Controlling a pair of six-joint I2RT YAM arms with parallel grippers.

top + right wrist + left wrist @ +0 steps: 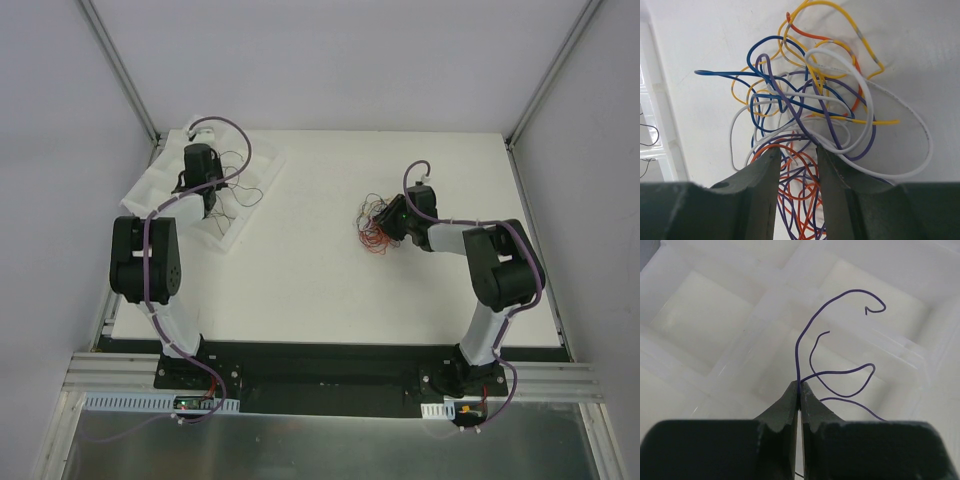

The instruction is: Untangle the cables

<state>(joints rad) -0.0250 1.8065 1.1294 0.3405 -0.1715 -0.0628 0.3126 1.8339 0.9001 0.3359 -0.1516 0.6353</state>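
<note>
The tangled cables (375, 225) lie in a heap right of the table's middle. Up close the cables (805, 100) are yellow, blue, purple, white and orange loops crossing one another. My right gripper (797, 150) stands open over the heap's near side, with orange and purple strands running loosely between its fingers (760, 172). From above, the right gripper (396, 222) is at the heap's right edge. My left gripper (800, 385) is shut on one thin purple cable (798, 360), which curls away above a white tray (705, 315). The left gripper (208, 205) hangs over that tray (262, 170).
The white compartment tray sits at the table's far left corner, and a few thin dark wires (238, 182) lie in it. Its edge (655, 100) shows at the left of the right wrist view. Grey walls and metal rails (120, 70) close in the table.
</note>
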